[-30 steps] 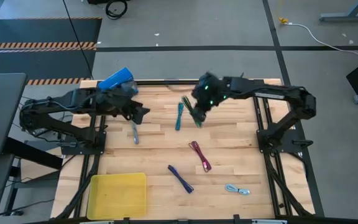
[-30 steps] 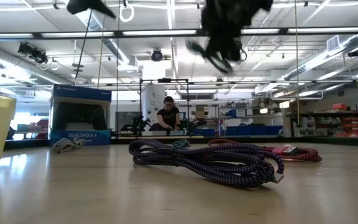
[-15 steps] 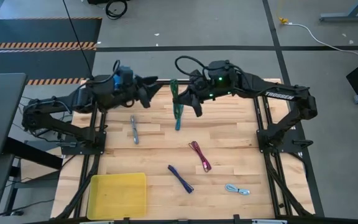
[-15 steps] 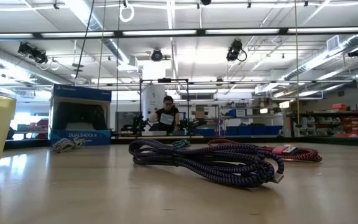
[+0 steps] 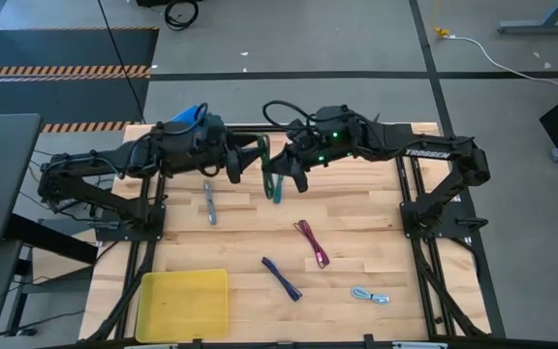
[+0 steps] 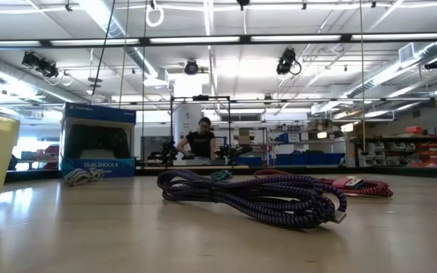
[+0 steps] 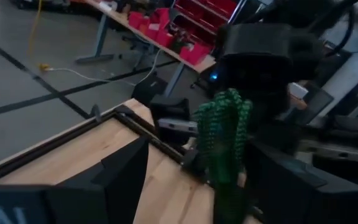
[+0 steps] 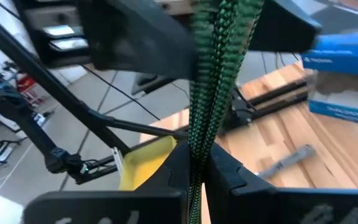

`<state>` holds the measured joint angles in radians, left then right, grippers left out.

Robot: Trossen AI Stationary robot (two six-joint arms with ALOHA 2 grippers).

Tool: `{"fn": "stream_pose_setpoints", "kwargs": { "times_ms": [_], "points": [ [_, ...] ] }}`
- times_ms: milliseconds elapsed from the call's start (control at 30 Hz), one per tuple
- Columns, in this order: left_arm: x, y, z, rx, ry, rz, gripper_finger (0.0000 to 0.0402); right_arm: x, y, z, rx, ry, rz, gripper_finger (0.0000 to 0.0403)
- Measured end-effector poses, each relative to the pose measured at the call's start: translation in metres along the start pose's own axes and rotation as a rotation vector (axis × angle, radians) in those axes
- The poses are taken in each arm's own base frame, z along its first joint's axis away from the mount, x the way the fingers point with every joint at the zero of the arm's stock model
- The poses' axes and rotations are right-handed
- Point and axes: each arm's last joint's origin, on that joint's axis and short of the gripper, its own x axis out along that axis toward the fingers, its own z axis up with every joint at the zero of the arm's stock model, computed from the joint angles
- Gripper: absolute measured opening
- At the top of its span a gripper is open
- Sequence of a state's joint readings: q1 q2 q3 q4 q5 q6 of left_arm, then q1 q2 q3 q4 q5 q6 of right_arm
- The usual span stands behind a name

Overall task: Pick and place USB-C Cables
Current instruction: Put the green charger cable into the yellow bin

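I have the dark green braided USB-C cable bundle point(image 5: 265, 160) pinched between the fingers of my right gripper point(image 5: 281, 174), held up in the air above the far middle of the wooden tabletop point(image 5: 356, 242); my right wrist view shows the cord point(image 8: 211, 81) running straight up from between my closed fingers. My left gripper point(image 5: 236, 163) sits just to the left of the bundle with its fingers spread apart, and in my left wrist view the green loops point(image 7: 225, 134) hang right between those open fingers, so I judge this to be a hand-over from my right arm to my left. The flat yellow plastic tray point(image 5: 184, 302) lies at the near left corner, well apart from here and on my left arm's side, which fits that reading. Whether the left fingers already touch the cord I cannot tell. The next move, as I see it, calls for the left fingers to close on the bundle before the right ones let go; otherwise it will drop. On the tabletop lie the teal cable point(image 5: 279, 184) just below my right gripper, a pale grey cable point(image 5: 209, 204) to the left, the magenta cable point(image 5: 312, 242) near the middle, the purple cable point(image 5: 282, 278) nearer, and the pale blue cable point(image 5: 369, 295) at the near right.
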<state>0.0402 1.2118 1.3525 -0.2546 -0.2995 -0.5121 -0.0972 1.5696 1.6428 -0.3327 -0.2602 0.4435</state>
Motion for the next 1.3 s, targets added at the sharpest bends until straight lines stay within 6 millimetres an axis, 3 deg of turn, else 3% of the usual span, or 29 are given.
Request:
{"fn": "stream_pose_setpoints", "kwargs": {
  "times_ms": [167, 300, 433, 600, 833, 1067, 1300],
  "points": [
    [0.004, 0.0, -0.001, -0.027, -0.002, 0.001, 0.0279, 0.008, 0.004, -0.004, -0.006, 0.009, 0.019, 0.0024],
    [0.006, -0.001, -0.003, -0.047, 0.001, 0.0, 0.0251, 0.009, 0.006, -0.006, -0.007, 0.011, 0.019, 0.0024],
    [0.007, -0.003, -0.005, -0.054, 0.013, -0.007, 0.0178, 0.009, 0.006, -0.007, 0.008, 0.019, 0.014, 0.005],
    [0.007, -0.004, -0.006, -0.054, 0.027, -0.033, 0.0047, 0.009, 0.006, -0.007, 0.021, 0.021, 0.012, 0.0088],
    [0.007, 0.0, -0.014, -0.075, 0.11, 0.006, 0.0051, 0.009, 0.002, -0.014, 0.043, 0.093, -0.023, 0.0115],
    [-0.008, 0.001, -0.032, -0.098, 0.316, 0.05, 0.005, 0.003, -0.007, -0.037, 0.073, 0.325, -0.146, 0.0156],
    [-0.031, -0.011, -0.061, -0.068, 0.677, -0.063, 0.0053, -0.005, -0.015, -0.051, 0.024, 0.462, -0.286, 0.0181]
  ]
}}
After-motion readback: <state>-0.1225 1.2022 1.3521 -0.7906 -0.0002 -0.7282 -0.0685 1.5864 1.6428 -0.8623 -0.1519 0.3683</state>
